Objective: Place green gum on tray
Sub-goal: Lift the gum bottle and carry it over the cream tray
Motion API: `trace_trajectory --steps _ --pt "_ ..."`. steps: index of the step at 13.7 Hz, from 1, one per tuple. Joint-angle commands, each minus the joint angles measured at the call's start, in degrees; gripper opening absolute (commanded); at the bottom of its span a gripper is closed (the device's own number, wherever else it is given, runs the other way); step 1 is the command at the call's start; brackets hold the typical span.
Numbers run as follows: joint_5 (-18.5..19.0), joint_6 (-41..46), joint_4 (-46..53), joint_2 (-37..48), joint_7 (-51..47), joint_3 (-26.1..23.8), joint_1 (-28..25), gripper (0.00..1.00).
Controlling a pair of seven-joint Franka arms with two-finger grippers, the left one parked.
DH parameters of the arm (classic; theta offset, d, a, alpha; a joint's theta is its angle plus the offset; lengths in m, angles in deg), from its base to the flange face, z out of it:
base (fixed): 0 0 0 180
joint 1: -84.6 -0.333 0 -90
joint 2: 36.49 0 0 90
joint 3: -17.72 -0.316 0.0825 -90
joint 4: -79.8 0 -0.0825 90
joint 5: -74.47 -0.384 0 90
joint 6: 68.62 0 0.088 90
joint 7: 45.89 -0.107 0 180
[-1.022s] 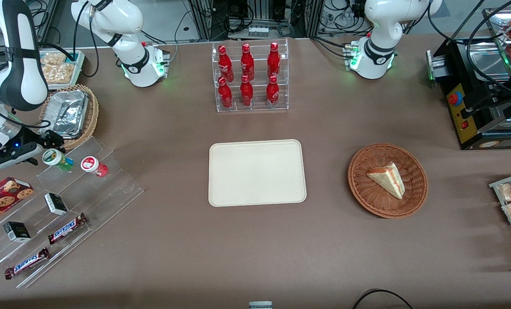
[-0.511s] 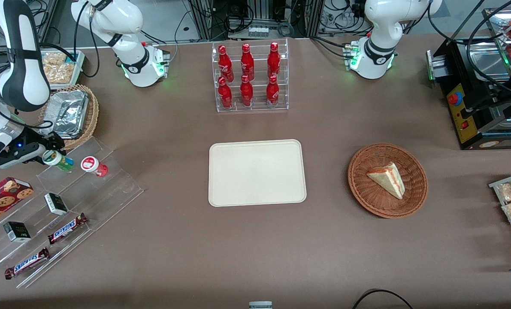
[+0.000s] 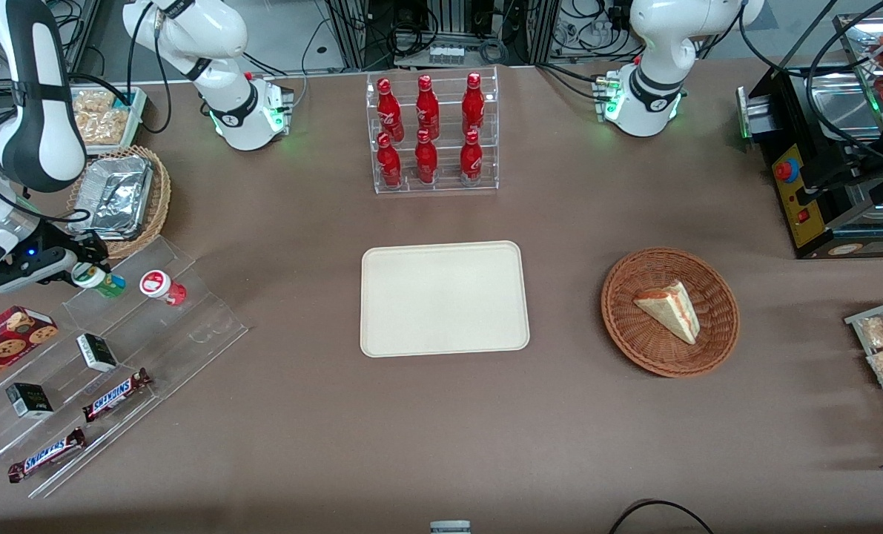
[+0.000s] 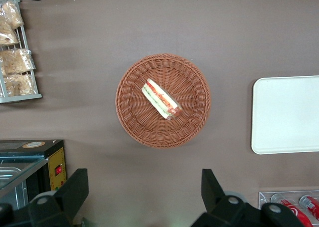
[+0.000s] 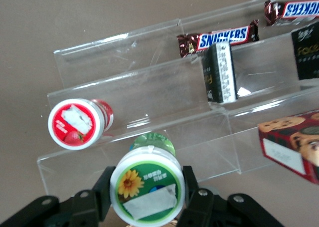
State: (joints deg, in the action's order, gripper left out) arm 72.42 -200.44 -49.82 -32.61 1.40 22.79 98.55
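The gripper (image 3: 79, 268) is at the top step of the clear stepped shelf (image 3: 189, 326), at the working arm's end of the table, and its two fingers (image 5: 102, 189) are squeezed tight on the sides of the green gum (image 3: 94, 279). The green gum sits just beside the red gum (image 3: 161, 286) but one step higher, with its white lid facing up. The tray (image 3: 443, 298) lies flat in the middle of the table, well apart from the shelf.
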Motion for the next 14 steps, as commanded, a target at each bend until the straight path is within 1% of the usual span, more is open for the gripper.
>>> trace_trajectory --steps 1,5,7,10,12,14 --pt "-1.29 8.66 7.16 0.34 0.61 -0.5 -0.85 0.0" --pt "-1.38 17.55 16.4 -0.18 -0.62 -0.41 -4.98 0.0" --pt "-1.38 19.67 18.52 -0.19 -4.47 -0.5 -8.48 0.0" --pt "-1.38 21.78 20.37 -0.54 -12.81 -0.5 -14.98 0.0" --pt "-1.38 21.96 20.9 -1.5 -20.8 -0.5 -20.51 0.0" --pt "-1.21 21.96 22.12 -3.08 -30.8 -0.41 -27.28 0.0"
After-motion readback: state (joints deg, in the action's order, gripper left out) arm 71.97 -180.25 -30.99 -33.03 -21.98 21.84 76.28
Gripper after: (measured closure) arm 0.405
